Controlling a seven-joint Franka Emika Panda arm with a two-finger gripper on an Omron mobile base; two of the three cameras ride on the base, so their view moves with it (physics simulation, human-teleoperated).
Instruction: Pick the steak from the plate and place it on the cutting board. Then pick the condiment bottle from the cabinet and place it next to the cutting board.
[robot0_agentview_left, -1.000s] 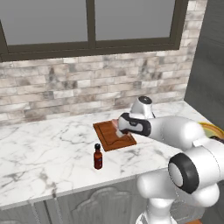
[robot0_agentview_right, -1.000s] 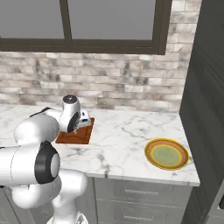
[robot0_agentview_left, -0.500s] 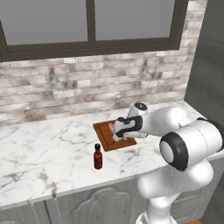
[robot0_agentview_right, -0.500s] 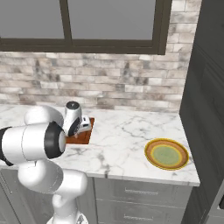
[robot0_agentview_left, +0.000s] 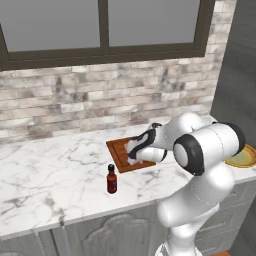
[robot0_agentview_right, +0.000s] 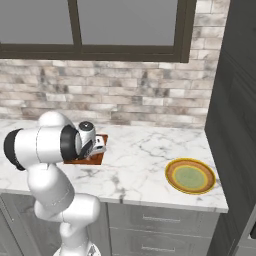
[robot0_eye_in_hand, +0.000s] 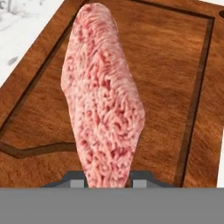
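I see a white marble bench (robot0_agentview_left: 45, 175) under a grey brick wall (robot0_agentview_left: 75, 100), a dark-framed window (robot0_agentview_left: 102, 30) above, and grey drawers (robot0_agentview_right: 155, 220) below.

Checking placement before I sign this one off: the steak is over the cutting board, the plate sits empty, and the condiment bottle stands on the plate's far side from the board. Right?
Not quite. The condiment bottle stands on the marble counter just in front of the cutting board, far from the plate, as the left base view shows. The steak is over the board, and the plate is empty.
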